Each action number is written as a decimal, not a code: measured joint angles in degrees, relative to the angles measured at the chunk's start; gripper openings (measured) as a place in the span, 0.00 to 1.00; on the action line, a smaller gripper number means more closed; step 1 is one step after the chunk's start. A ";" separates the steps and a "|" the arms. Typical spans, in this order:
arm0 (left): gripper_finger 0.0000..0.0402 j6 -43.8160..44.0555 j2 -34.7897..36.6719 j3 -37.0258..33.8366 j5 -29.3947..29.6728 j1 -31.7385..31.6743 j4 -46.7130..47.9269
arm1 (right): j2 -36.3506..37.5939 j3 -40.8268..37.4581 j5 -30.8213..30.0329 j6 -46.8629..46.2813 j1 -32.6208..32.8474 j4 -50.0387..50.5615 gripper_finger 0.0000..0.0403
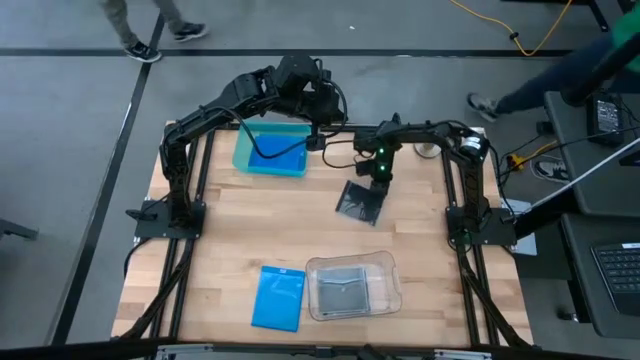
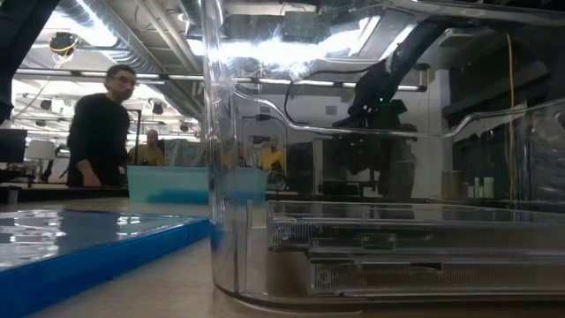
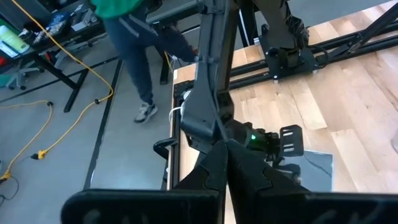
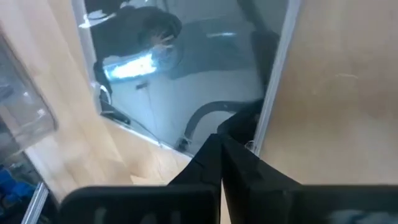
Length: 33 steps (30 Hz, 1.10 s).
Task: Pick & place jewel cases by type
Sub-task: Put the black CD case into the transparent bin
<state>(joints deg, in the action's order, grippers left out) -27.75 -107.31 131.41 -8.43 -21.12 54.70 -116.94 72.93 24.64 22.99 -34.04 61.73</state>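
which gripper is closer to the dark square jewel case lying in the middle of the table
Right. The right gripper is shut at the dark case's far edge; the left gripper, shut, sits farther off by the teal tray.

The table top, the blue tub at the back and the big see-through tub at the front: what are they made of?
The table top looks like pale wood: joined planks with visible grain, a dull finish. The blue tub seems to be tinted plastic, since its walls let light through. The see-through tub looks like clear glossy plastic: you can see a case inside it, and its walls catch bright reflections.
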 joint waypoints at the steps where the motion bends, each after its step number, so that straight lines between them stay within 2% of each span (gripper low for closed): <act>1: 0.00 0.00 0.00 0.00 0.00 0.00 0.00 | 0.67 0.20 -0.32 -0.35 0.22 -0.33 0.01; 8: 0.01 0.91 0.40 -0.11 0.10 0.00 0.35 | 10.39 3.31 -4.28 -4.87 -0.42 -2.99 0.02; 12: 0.00 5.70 2.47 -0.09 2.00 -0.09 1.97 | 19.05 3.41 -6.19 -8.60 -1.13 -3.76 0.01; 15: 0.01 11.85 3.32 0.02 1.06 -1.27 6.65 | 25.79 2.86 -12.00 -10.90 -0.98 -4.28 0.02; 17: 0.02 15.00 3.11 -0.55 -1.94 -2.38 11.52 | 30.61 0.41 -16.13 -12.38 -0.18 -5.87 0.01; 22: 0.04 18.74 2.93 -9.74 -7.45 -2.75 14.34 | 42.31 -12.90 -18.91 -19.28 2.47 -11.55 0.01; 26: 0.05 20.79 2.93 -19.90 -8.30 -2.43 8.26 | 49.76 -25.23 -22.17 -25.86 6.23 -18.07 0.01; 29: 0.06 25.36 2.89 -28.07 -10.91 -2.69 1.37 | 52.03 -29.59 -23.10 -28.75 8.57 -19.31 0.01; 33: 0.12 32.21 2.89 -38.07 -16.97 -3.00 -7.23 | 51.64 -31.31 -23.19 -28.66 10.04 -20.15 0.02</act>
<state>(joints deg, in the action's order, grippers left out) 4.46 -104.42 93.34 -25.40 -24.12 47.47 -65.29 41.62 1.45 -5.67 -24.00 41.58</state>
